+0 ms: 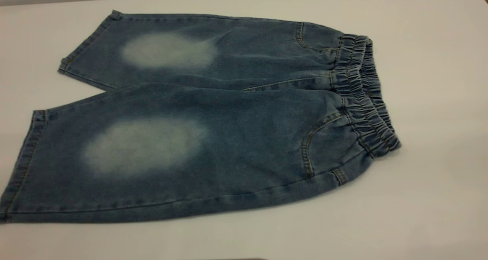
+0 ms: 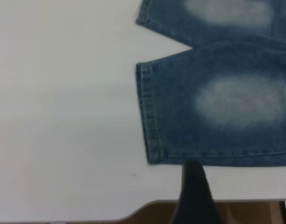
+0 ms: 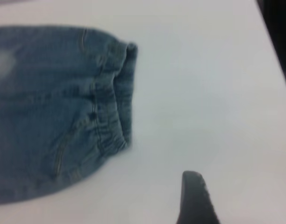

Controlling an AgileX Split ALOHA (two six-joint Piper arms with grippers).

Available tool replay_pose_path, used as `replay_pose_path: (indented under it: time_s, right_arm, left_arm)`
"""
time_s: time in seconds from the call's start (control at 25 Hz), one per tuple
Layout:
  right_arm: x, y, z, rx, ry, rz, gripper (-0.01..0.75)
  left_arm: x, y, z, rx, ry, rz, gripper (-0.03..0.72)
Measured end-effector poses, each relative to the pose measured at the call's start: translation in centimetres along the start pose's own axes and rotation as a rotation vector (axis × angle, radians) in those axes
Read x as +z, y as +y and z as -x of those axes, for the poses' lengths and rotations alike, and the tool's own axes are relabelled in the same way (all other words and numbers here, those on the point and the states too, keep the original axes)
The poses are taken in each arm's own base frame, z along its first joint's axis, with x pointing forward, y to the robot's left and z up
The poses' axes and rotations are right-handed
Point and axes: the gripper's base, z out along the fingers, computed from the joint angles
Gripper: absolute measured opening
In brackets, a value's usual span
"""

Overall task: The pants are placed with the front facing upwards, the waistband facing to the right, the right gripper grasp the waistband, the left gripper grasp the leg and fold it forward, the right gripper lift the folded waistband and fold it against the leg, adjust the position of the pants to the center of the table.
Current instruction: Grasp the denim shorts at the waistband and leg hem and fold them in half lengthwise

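We start at the left, where the two leg hems of the pants (image 1: pixel 198 115) lie open and flat on the table (image 1: pixel 431 199), the near leg spread wider than the far one. This flat lay gives the left gripper (image 2: pixel 195 193) a clean hem edge to take. In the left wrist view that gripper shows as a single dark finger just off the near leg's side seam, close to the hem corner and over bare tabletop; we cannot tell whether its jaws are spread or pressed together, since only that one finger shows. Moving right, the pale oval on each thigh faces up and the front pocket seams show, so the front side is uppermost as the task requires. At the right end, the waistband (image 1: pixel 362 96) sits gathered and slightly raised, which should leave a ridge the fingers can slip under. The right gripper (image 3: pixel 195 198) hangs beyond the waistband over bare table, apart from the cloth; again only one dark finger shows, so we cannot tell how its jaws stand. Neither gripper appears in the exterior view. We judge that no fold is made yet and both grasps remain to be taken.
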Motion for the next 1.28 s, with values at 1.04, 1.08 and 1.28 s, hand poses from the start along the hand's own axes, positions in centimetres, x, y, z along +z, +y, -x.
replay_pose_path:
  time_s: [1.04,1.08,1.28]
  right_arm:
    - [21.3,2.1,4.3,0.240,0.517,0.245,0.512]
    - [22.1,2.1,3.9,0.241,0.533,0.252,0.512]
    - [25.8,1.9,2.3,0.302,0.574,0.288,0.512]
  left_arm:
    - [21.0,-1.0,5.3,0.202,0.527,-0.290,0.472]
    - [21.5,-1.0,5.4,0.200,0.536,-0.291,0.472]
    - [23.5,-1.3,5.9,0.212,0.544,-0.294,0.472]
